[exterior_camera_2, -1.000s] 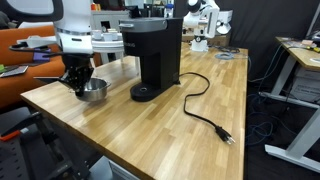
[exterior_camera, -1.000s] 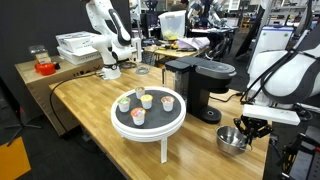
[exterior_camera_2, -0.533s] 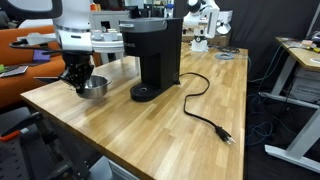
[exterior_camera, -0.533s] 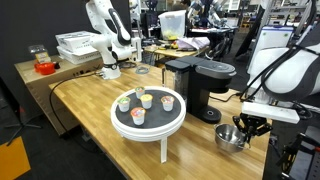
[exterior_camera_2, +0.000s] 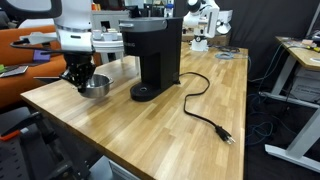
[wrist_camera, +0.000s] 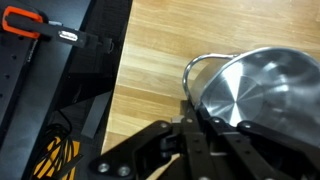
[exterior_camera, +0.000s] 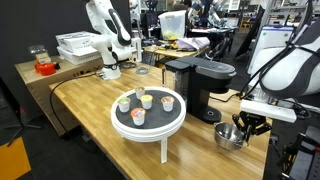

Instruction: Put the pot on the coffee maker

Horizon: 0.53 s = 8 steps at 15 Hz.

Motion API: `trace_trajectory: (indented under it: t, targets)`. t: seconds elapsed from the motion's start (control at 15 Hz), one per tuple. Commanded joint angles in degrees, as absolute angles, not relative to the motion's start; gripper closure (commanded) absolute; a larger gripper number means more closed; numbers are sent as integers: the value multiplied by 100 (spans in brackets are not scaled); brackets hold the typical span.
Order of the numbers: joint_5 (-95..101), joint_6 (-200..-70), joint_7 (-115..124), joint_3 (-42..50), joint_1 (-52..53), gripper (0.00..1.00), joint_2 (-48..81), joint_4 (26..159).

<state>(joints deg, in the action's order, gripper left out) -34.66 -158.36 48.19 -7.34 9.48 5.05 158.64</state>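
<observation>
- Sitting low near the table's corner, the pot point(exterior_camera_2: 94, 88) is well apart from the coffee maker point(exterior_camera_2: 155, 55); I cannot tell whether it rests on the wood or hangs just above it.
- The gripper point(exterior_camera_2: 76, 80) is clenched on the rim at one side only, so the shiny bowl could tilt or slip during the carry.
- The base plate point(exterior_camera_2: 143, 93) lies under an overhanging head; coming in high would knock the rim against it.
- The power cord point(exterior_camera_2: 203, 107) trails beside the base and could snag.

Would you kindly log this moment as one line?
gripper: shut on pot rim | pot: apart from coffee maker | placement: pending
</observation>
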Motion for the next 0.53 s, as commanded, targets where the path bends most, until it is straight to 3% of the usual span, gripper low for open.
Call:
trace_trajectory:
  t: [0.0,0.47]
  targets:
    - [-4123,-15999,4765,-773,817,98,473,15846]
    - [-4906,-16167,4855,-617,862,98,703,15919]
